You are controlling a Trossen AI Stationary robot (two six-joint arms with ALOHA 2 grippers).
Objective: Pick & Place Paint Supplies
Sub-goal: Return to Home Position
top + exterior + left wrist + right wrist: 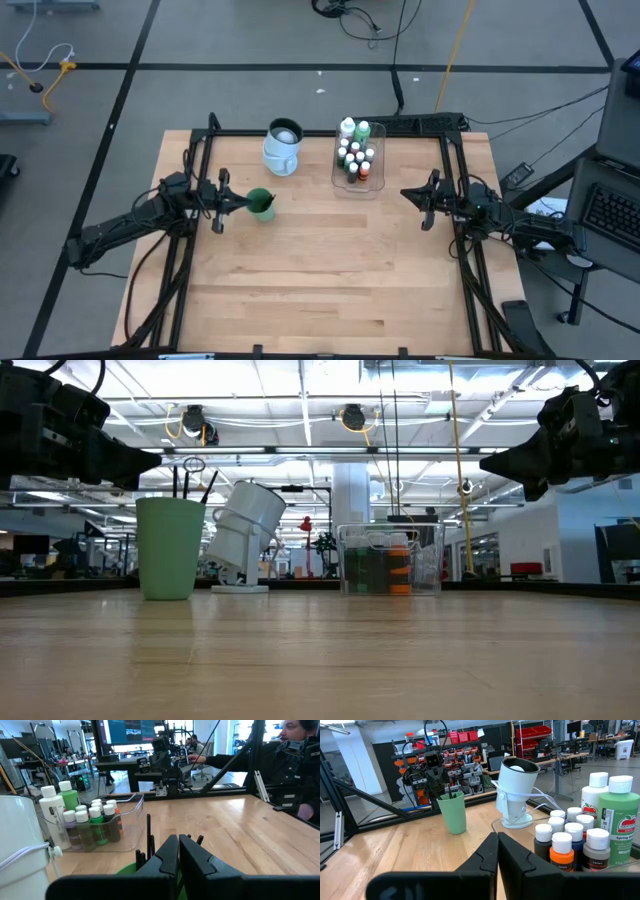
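Note:
Several small white-capped paint bottles (354,160) stand in a clear plastic tray (372,186) at the table's far middle, with a taller white bottle (347,127) and a taller green one (363,129) at its far end. Thin dark brushes (190,484) stand upright in a green cup (260,204). My left gripper (243,203) is shut, held level just left of the cup, above the table. My right gripper (406,193) is shut, held level right of the tray. Neither touches anything.
A white lamp-like device (283,146) with a cord stands tilted on its base left of the tray. Black frame rails (460,230) run along the table's sides and far edge. The near half of the wooden table (320,290) is bare. A person sits beyond the right side.

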